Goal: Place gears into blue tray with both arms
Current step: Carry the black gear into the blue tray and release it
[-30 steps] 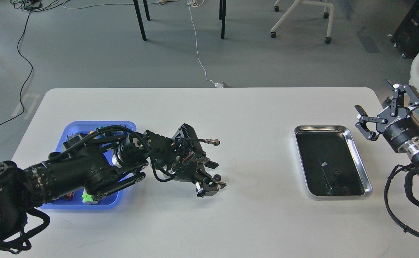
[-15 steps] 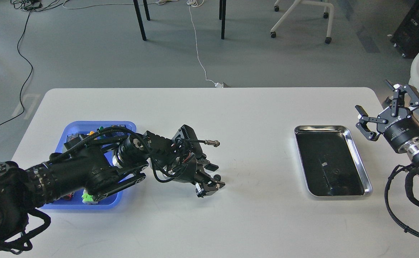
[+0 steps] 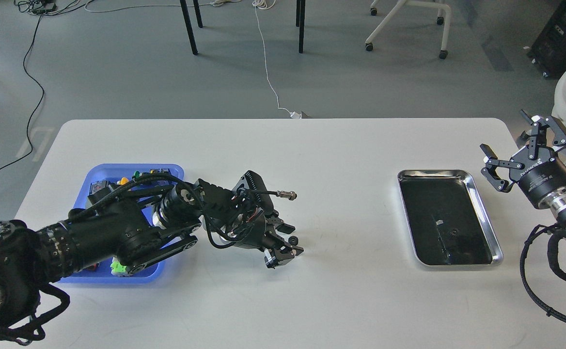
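My left gripper (image 3: pixel 289 241) lies low over the middle of the white table, pointing right. A tiny black toothed gear (image 3: pixel 293 239) sits between its two fingers, which stand a little apart on either side of it. I cannot tell whether they touch it. The blue tray (image 3: pixel 113 167) lies at the left, largely covered by my left arm. A second small gear (image 3: pixel 452 231) rests in the steel tray (image 3: pixel 482 203) at the right. My right gripper (image 3: pixel 506 133) hangs open and empty beyond the table's right edge, above that tray's far right corner.
Coloured push-button switches (image 3: pixel 118 266) lie in the blue tray under my left arm. A cable plug (image 3: pixel 287 195) juts from the left wrist. Black cables (image 3: pixel 549 261) loop by the right arm. Chair and table legs stand on the floor beyond the far edge.
The left gripper has sunk slightly and its fingers have drawn a little closer around the gear. The right gripper has barely shifted.
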You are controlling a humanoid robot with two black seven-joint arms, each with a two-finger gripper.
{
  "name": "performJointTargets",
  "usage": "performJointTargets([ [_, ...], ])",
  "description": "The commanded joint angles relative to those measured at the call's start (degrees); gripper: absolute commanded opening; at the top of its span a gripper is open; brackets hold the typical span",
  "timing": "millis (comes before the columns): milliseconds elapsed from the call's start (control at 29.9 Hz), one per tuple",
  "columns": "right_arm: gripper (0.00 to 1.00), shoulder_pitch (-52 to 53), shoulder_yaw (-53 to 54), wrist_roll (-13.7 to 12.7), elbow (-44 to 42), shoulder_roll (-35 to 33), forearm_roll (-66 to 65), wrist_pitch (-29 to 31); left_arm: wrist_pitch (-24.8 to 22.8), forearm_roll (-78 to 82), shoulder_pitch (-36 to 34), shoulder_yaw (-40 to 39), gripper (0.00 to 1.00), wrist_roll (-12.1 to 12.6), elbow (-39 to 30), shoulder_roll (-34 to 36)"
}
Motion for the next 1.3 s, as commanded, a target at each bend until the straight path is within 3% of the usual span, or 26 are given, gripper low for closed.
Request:
performJointTargets([
  [0,0.98,-0.2,0.0,0.0,0.0,0.1,0.0,0.0,0.0,0.0,0.0,-0.1,0.14,0.0,0.0,0.0],
  [468,0.98,-0.3,-0.1,0.0,0.0,0.1,-0.1,0.0,0.2,0.0,-3.0,-0.6,0.1,0.0,-0.9,1.2],
  [668,0.98,-0.3,-0.1,0.0,0.2,0.2,-0.1,0.0,0.9,0.0,-6.2,-1.7,0.1,0.0,-3.3,10.4],
  [936,0.98,-0.3,-0.2,0.0,0.3,0.6,-0.1,0.0,0.9,0.0,-4.0,-3.2,0.11,0.0,-7.6,26.3],
  [1270,0.98,-0.3,-0.4,0.0,0.1,1.2,-0.2,0.0,0.9,0.0,1.8,-4.6,0.11,0.0,-7.6,33.7],
])
